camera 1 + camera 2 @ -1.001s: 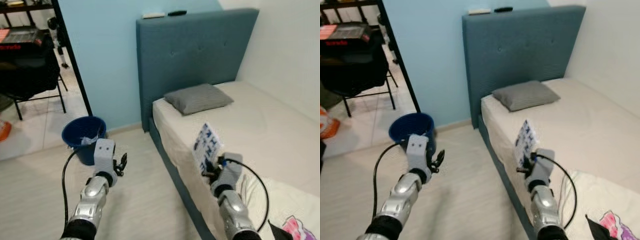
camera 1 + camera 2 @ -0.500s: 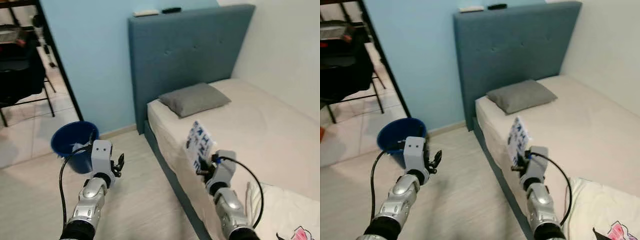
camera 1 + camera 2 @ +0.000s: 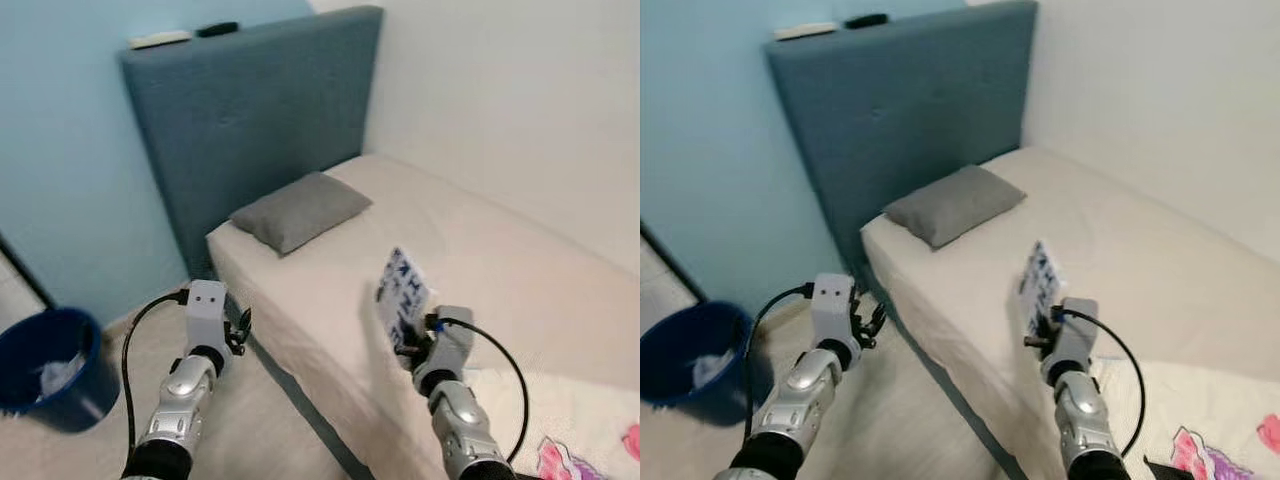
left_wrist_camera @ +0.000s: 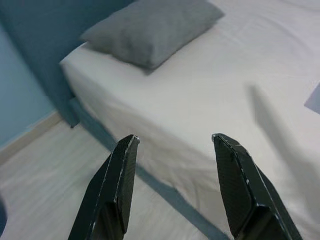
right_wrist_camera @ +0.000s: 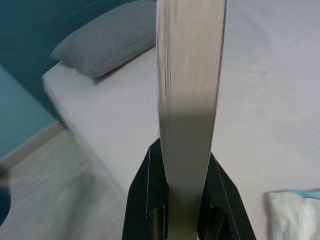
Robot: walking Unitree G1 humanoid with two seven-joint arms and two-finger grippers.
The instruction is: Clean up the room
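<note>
While right hand [image 3: 408, 338] grips book [image 3: 401, 294], over bed [image 3: 500, 250]

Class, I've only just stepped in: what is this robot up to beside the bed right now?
The robot stands beside a bed with a grey pillow near the headboard. Its right gripper is shut on a book with a blue-and-white cover, held upright over the mattress. Its left gripper is open and holds nothing, hanging over the floor by the bed's edge. A blue bin stands on the floor to its left.
</note>
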